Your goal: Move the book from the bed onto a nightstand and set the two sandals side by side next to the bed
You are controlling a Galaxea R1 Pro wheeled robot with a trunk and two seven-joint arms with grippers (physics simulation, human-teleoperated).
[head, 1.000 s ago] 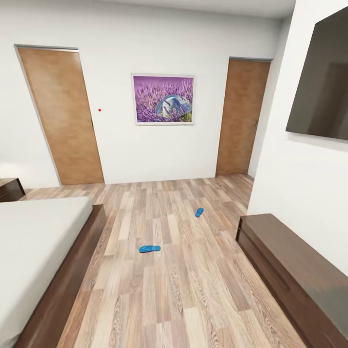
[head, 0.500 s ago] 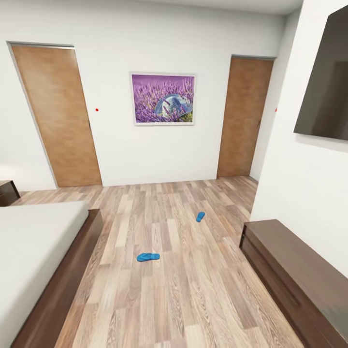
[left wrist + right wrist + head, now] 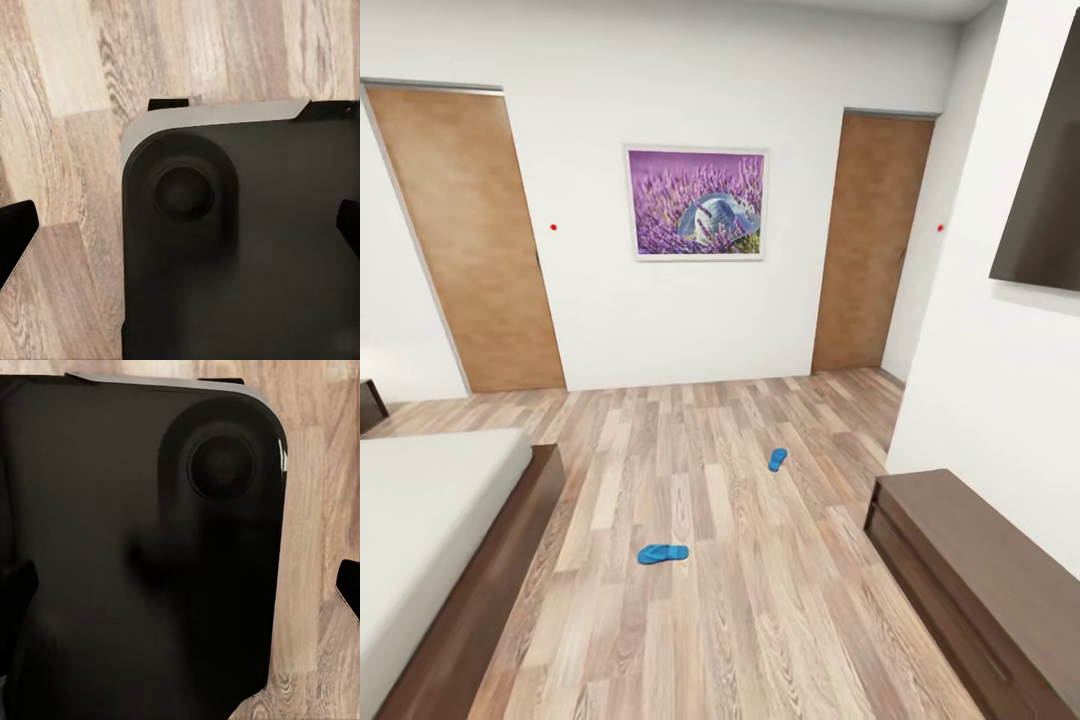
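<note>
The robot has rolled forward; the two sandals [image 3: 662,553] [image 3: 777,459] lie well apart on the floor [image 3: 740,600]. I cannot tell if either end effector is open. It may bump the bed [image 3: 420,520].

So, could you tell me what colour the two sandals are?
Bright blue sandals, clearest in the head view.

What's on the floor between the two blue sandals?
Nothing: bare wood floor lies between the near sandal and the far sandal, seen in the head view.
</note>
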